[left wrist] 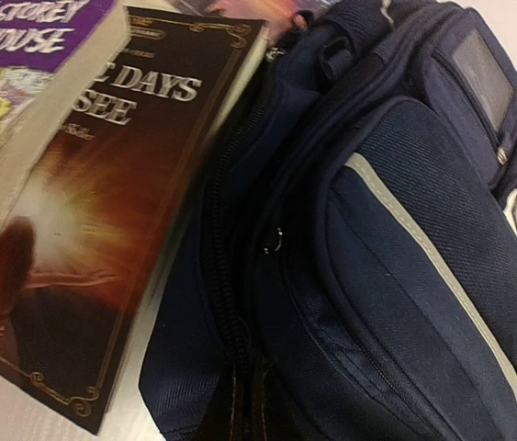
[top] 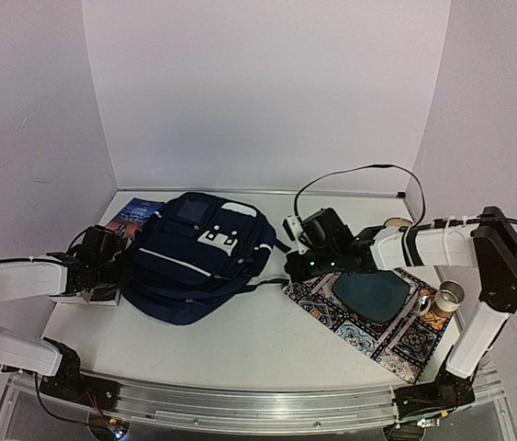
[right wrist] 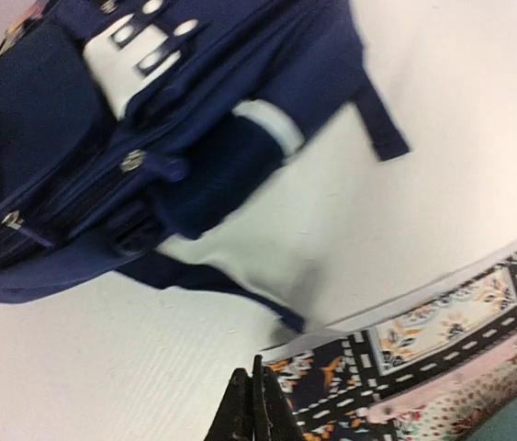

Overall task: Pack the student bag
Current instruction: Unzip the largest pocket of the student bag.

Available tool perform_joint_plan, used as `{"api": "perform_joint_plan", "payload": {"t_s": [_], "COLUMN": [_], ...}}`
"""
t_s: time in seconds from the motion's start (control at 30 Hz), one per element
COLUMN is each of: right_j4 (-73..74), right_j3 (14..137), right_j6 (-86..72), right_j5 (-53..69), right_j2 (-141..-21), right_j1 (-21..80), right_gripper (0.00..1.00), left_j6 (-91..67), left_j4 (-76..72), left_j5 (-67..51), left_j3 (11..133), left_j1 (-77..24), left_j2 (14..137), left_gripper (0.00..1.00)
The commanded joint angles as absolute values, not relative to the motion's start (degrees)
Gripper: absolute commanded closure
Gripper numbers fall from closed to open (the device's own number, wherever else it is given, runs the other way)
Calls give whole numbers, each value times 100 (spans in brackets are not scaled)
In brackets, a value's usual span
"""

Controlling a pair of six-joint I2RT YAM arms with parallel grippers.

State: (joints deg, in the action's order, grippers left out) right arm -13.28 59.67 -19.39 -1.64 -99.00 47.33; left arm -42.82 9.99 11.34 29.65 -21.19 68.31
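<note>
Student bag (top: 198, 257): lies flat on the bench (top: 240, 340), centre-left, front pockets up; long axis slants from near left to far right.
Left hand (top: 111, 265): closed, at the bag's left side; whether it holds anything cannot be told.
Right hand (right wrist: 256, 384): fingers pressed together, empty, over the patterned mat's (top: 382, 335) left edge, right of the bag.
Books: brown-covered paperback (left wrist: 74, 239) against the bag's left side, purple book (left wrist: 19, 37) just beside it.

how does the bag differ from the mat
Colour: the bag is plain navy with white trim; the mat is many-coloured and patterned. Shape: the bag is bulky and rumpled; the mat lies flat. Place: the bag sits left of centre, the mat on the right. Both lie on the white table.
</note>
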Motion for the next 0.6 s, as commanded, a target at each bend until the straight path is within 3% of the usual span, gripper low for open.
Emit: {"api": "perform_joint_plan", "payload": {"t_s": [0.0, 0.3, 0.57], "right_j4": [-1800, -2877, -3081], "right_j3": [6462, 6614, 7001], "right_j6": [-1491, -1105, -1706], "right_j5": [243, 1663, 1772], "right_j2": [-10262, -10998, -11636], "right_j1": [5498, 5762, 5711], "right_gripper": [87, 59, 36], "left_j6": [-4050, -3953, -3933], "left_j4": [593, 580, 580], "left_j5": [203, -147, -332], "left_j3": [3276, 3322, 3318], "left_j1": [-2145, -2147, -2145], "left_j2": [6810, 6729, 6745], "left_gripper": [100, 100, 100]}}
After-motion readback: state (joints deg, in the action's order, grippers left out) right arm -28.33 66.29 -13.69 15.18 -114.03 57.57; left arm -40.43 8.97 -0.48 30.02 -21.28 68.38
